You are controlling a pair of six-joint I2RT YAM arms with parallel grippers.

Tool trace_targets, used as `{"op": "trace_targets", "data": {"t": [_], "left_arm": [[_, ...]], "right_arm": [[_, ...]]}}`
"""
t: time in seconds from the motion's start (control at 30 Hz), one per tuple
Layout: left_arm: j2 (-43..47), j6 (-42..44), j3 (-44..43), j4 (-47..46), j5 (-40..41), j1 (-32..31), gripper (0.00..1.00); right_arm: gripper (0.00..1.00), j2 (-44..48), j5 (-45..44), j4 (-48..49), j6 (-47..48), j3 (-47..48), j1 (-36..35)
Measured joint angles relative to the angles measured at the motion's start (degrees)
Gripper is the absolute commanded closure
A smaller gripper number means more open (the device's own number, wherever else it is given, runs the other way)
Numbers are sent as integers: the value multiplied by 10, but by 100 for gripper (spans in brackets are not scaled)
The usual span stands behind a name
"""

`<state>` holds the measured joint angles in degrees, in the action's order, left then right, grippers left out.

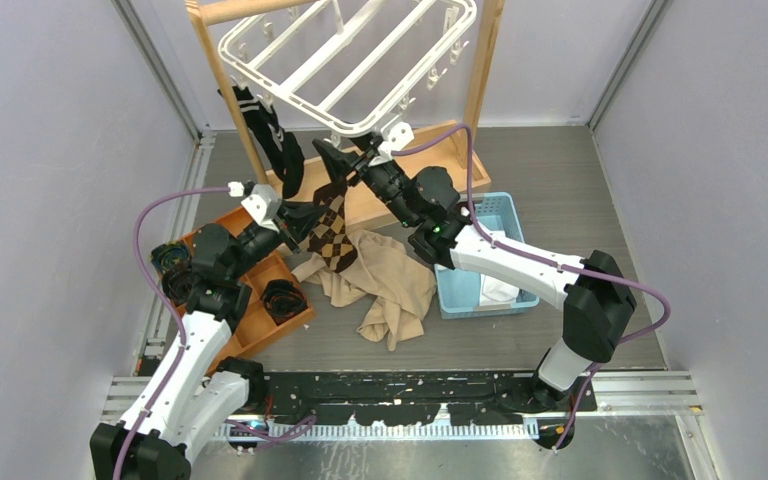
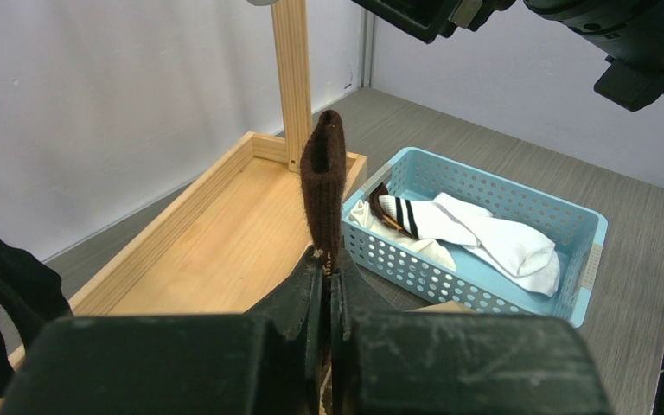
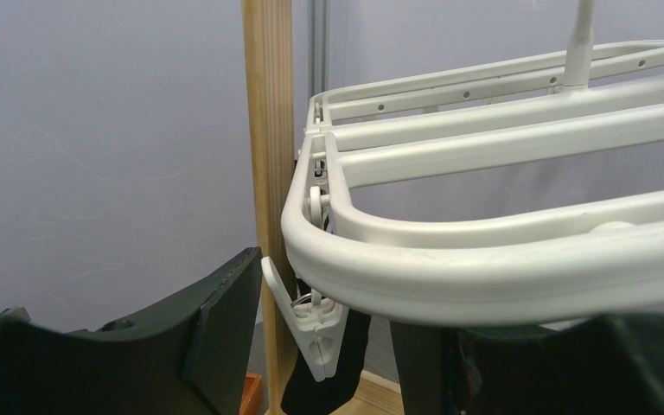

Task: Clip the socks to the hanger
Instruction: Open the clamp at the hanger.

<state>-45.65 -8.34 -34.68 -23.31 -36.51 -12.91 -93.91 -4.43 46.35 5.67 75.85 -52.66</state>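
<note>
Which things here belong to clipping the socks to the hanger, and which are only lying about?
For the job:
- white clip hanger
- brown argyle sock, pinched in the left gripper
- black striped sock hanging from the hanger
- white banded socks
- right gripper, open around a clip

Only lying or standing about:
- beige cloth
- blue basket
- wooden stand
- orange tray

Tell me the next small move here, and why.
Probably close the right gripper on the white clip to squeeze it open: its fingers sit apart on either side of that clip at the rim of the hanger, while the left gripper, shut on the brown argyle sock, holds the cuff upright.
</note>
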Motion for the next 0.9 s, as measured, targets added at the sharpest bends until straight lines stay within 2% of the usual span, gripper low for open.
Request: {"op": "trace_targets", "data": {"t": [0.27,0.67,0.9], "left_arm": [[-2,0,0,0,0,0,100],[-2,-1,0,0,0,0,100],[-2,-5,0,4,5,0,100]], "right_arm": [[48,0,0,9,-1,0,0],[80,0,0,16,-9,0,0],[90,0,-10,3,-37,12,0]]}}
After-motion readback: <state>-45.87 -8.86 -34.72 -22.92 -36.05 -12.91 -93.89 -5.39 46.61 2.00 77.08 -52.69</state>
